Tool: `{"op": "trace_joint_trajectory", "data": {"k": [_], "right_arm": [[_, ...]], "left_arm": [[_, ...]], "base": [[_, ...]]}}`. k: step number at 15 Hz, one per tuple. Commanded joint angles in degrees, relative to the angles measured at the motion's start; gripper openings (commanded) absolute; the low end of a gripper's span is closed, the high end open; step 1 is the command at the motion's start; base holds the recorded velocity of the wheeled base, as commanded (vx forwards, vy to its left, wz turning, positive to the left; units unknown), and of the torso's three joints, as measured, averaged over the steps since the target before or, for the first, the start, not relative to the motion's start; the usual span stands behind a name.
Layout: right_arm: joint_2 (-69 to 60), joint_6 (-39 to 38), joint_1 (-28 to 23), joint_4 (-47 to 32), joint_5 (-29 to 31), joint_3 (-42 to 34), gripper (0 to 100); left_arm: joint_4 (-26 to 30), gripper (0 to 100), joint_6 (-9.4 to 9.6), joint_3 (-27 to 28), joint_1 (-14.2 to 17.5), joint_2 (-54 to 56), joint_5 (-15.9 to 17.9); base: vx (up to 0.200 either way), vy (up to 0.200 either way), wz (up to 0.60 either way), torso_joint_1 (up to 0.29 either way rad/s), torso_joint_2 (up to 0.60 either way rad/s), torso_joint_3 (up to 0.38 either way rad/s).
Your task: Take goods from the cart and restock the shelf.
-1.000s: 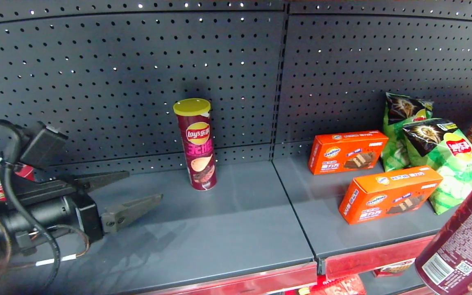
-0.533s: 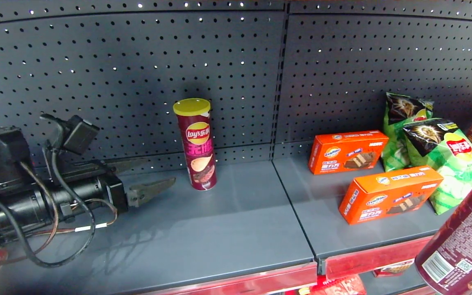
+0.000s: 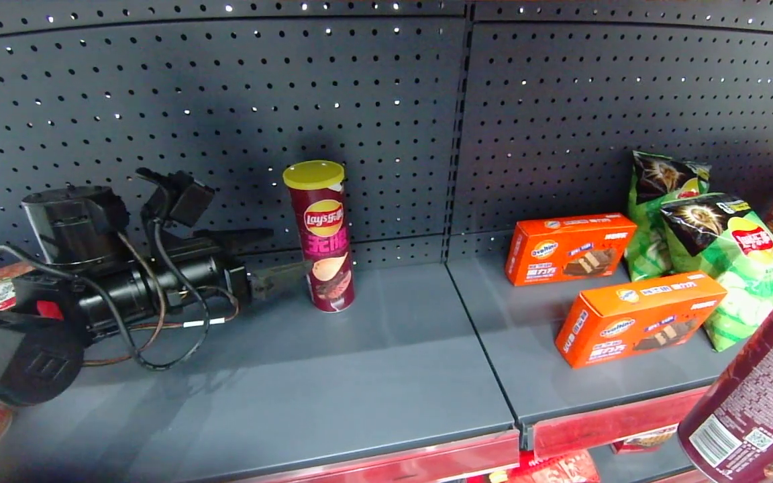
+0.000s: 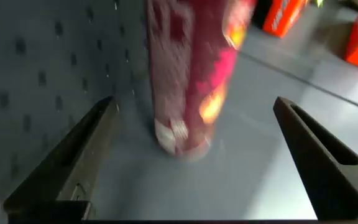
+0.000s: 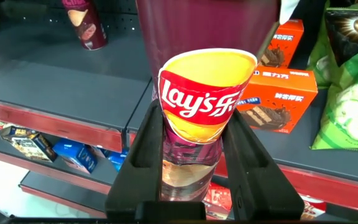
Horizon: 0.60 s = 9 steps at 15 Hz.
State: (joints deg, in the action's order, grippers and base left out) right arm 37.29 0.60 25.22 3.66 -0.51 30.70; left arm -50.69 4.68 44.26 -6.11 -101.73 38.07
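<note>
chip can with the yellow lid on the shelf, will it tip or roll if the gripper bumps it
Probably tips easily: the chip can stands tall and narrow on the smooth shelf. Once down, its round body would likely roll. It looks stiff, so the open left gripper next to it could probably squeeze it firmly.

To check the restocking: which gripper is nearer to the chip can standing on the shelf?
Left. The left gripper is open beside the standing can; the right gripper, shut on a second can, is far to its right.
</note>
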Motion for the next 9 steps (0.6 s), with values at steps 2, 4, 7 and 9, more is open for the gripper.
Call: {"op": "trace_joint_trajectory", "data": {"k": [2, 4, 7, 9], "right_arm": [[0.15, 0.02, 0.18, 0.03, -0.02, -0.02, 0], [0.24, 0.02, 0.35, -0.05, -0.02, -0.02, 0], [0.24, 0.02, 0.35, -0.05, -0.10, -0.02, 0], [0.24, 0.02, 0.35, -0.05, -0.10, -0.02, 0]], "left_arm": [[-2.84, 100, 0.06, 1.35, -0.84, -6.02, 1.30], [-4.42, 100, -0.02, 1.70, -0.92, -7.34, 2.45], [-7.06, 100, -0.02, 2.32, -0.92, -9.28, 3.94], [-7.32, 100, -0.02, 2.76, -0.92, -9.71, 4.91]], "base": [[0.000, 0.000, 0.00, 0.000, 0.00, 0.000], [0.000, 0.000, 0.00, 0.000, 0.00, 0.000], [0.000, 0.000, 0.00, 0.000, 0.00, 0.000], [0.000, 0.000, 0.00, 0.000, 0.00, 0.000]]}}
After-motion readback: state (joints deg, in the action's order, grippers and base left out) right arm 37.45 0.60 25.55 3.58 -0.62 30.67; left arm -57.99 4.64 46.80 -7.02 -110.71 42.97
